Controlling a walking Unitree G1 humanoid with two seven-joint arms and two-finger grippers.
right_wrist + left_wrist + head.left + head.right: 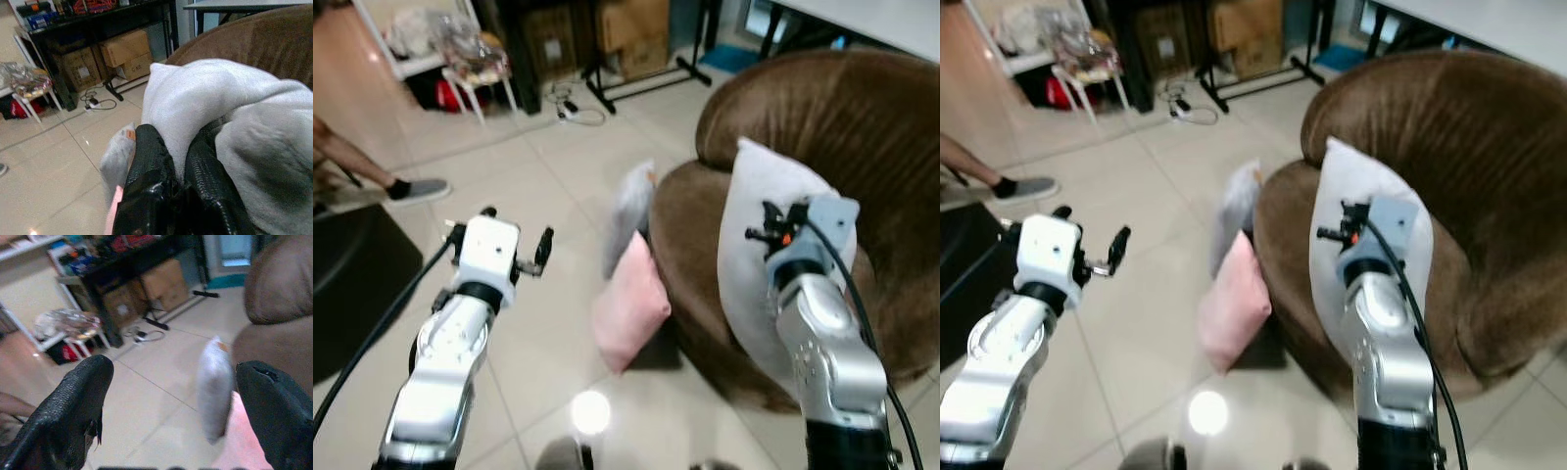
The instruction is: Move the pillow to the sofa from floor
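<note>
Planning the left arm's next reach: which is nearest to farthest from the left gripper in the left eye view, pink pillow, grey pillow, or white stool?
From the left gripper:
1. Pink pillow, leaning against the sofa's base.
2. Grey pillow, upright just behind it.
3. White stool, far back.

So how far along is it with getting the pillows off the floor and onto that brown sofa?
In hand: the right claw is pinched on a white pillow, held up over the brown sofa seat but not let go. Left: a pink pillow and a grey pillow lean against the sofa's front on the floor. The left claw hangs open, holding nothing.
</note>
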